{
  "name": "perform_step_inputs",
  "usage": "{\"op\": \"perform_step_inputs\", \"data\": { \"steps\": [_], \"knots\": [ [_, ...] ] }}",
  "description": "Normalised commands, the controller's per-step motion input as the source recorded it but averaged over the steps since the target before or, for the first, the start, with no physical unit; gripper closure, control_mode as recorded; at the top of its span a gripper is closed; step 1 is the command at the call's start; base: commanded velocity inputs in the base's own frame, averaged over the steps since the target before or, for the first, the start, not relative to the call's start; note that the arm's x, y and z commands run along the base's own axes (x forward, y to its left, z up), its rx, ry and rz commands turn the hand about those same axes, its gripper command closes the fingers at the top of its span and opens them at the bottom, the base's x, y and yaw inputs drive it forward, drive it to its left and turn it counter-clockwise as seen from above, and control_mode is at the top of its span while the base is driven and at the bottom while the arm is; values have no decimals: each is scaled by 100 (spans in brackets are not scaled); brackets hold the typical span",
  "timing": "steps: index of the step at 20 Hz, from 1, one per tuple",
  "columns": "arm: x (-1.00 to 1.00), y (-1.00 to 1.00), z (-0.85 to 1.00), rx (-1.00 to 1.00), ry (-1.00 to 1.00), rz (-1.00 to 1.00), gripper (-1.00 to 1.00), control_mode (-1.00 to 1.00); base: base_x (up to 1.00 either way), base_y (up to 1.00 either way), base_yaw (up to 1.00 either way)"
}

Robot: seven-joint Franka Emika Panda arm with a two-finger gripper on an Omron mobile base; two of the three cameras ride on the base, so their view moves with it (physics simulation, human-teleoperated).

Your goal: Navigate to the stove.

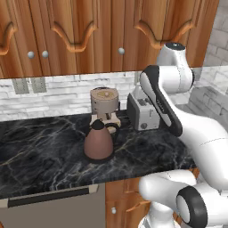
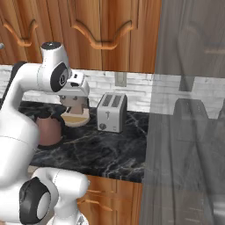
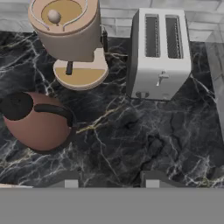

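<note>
- You face a black marble counter (image 1: 44, 147), not a cooktop. No burners, knob panel or oven window here, so judge the stove as somewhere off to one side, position unknown.
- On the counter: brown kettle (image 1: 99, 141) at front, tan coffee maker (image 1: 105, 106) behind it, silver toaster (image 1: 141, 112) just to its right against the white brick wall (image 1: 58, 95).
- Hand view looks down on the same three: kettle (image 3: 37, 120), coffee maker (image 3: 70, 37), toaster (image 3: 161, 52).
- Gripper (image 3: 109, 179): two dark tips stand apart at the bottom edge with bare counter between them; spread, holding nothing.
- Right base view: a tall grey translucent panel (image 2: 189, 132) blocks the right side. Treat it as a wall or appliance flank; you likely cannot drive through there.
- Left base view, lower left: a pale panel with a dark bar handle (image 1: 49, 196) under the counter edge. Cannot tell what appliance it is.
- Arm is folded high over the counter, wrist close to the toaster. Keep it tucked while you drive.
- Best move, as a judgement: slide the base sideways along the counter, probably left away from the grey panel, watching both base views for a flat black glass top with ring burners.
- Stop square-on once it shows.
</note>
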Motion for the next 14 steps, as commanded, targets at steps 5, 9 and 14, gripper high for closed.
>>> {"op": "perform_step_inputs", "data": {
  "steps": [5,9,14],
  "knots": [
    [-66,0,0,0,-9,-2,-100,-100,0,0,0],
    [-100,0,0,0,-19,-6,-100,-100,0,0,0],
    [-100,0,0,0,-19,-7,-100,-100,0,0,0]
  ]
}}
